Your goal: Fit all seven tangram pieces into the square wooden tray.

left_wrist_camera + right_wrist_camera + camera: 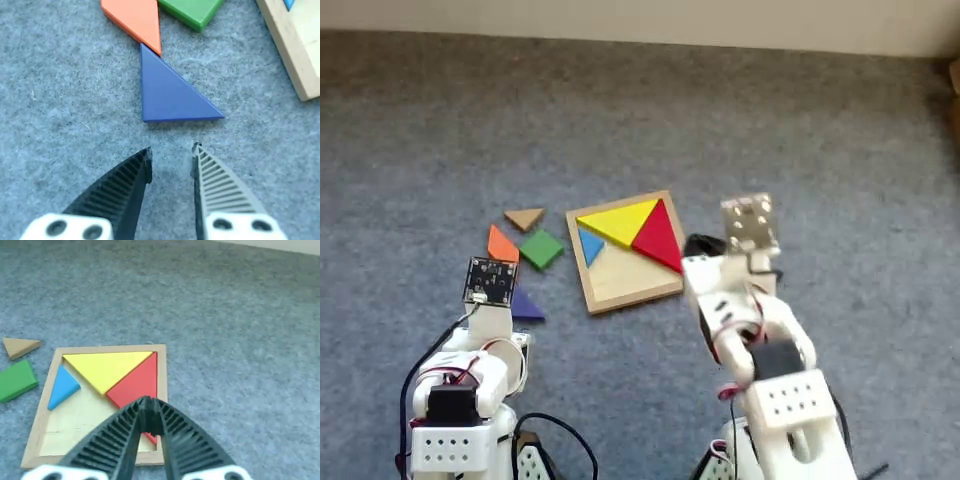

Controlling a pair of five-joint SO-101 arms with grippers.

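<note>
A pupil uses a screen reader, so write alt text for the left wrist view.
The open left hand sits just short of a dark blue triangle on grey carpet. Beyond it lie an orange piece, a green piece and a corner of the wooden tray.

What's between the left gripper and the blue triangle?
Just bare grey carpet between the left gripper and the blue triangle, in the left wrist view.
</note>
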